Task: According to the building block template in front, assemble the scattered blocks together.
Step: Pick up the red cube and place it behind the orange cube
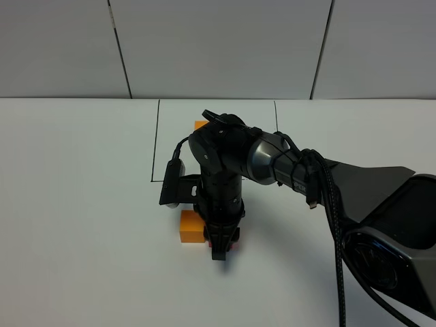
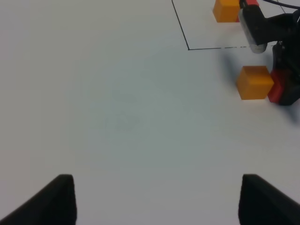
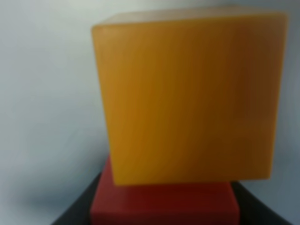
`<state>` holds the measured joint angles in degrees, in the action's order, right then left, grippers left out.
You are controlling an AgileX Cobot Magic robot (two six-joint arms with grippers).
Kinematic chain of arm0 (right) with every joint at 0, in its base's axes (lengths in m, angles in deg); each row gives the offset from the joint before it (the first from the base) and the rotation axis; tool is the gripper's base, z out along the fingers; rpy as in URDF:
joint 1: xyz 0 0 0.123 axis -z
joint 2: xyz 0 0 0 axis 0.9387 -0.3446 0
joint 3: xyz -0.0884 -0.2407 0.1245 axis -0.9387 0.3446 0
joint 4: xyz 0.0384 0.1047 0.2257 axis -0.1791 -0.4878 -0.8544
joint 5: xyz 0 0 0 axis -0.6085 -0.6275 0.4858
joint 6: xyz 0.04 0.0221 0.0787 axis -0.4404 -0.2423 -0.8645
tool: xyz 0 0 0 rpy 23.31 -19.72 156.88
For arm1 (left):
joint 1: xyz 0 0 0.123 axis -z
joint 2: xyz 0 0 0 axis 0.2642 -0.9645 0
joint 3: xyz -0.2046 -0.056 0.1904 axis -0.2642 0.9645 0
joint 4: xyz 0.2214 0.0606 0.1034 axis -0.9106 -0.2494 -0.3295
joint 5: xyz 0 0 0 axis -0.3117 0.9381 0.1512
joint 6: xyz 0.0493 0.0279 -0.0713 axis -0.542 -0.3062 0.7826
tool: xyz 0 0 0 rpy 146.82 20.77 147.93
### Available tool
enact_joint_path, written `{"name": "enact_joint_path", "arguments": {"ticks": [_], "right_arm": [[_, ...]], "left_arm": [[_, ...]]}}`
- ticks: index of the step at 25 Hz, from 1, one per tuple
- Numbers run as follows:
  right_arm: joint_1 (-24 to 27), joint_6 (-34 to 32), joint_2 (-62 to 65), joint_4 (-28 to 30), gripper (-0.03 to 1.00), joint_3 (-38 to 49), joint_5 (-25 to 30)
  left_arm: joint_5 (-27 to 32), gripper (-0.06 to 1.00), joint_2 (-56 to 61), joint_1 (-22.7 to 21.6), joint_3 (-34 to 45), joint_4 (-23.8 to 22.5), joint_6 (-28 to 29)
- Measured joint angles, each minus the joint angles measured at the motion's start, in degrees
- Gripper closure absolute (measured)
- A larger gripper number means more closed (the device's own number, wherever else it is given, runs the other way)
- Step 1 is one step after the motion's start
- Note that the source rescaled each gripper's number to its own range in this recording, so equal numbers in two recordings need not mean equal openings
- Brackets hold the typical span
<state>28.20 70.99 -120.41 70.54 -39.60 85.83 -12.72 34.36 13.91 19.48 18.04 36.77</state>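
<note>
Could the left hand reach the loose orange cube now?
Probably yes: only bare table lies between the left hand and the orange cube, though the right hand, shut against the red cube, crowds its far side.

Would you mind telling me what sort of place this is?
Likely a robotics lab bench: a bare white table, plain panelled wall, and a robot arm with shut fingers against a red cube beside an orange cube.

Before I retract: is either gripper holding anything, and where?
Right gripper holds nothing, its shut fingers against the red cube; left gripper holds nothing.

Orange cube [image 3: 187,93] and red cube [image 3: 164,204] look matt, smooth.
</note>
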Motion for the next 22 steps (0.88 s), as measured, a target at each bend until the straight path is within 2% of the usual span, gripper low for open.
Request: {"name": "enact_joint_path", "arguments": {"ticks": [22], "right_arm": [[0.0, 0.4, -0.6, 1.1, 0.95, -0.4, -1.0]], "left_arm": [[0.0, 0.37, 0.0, 0.0, 0.0, 0.0, 0.0]]}}
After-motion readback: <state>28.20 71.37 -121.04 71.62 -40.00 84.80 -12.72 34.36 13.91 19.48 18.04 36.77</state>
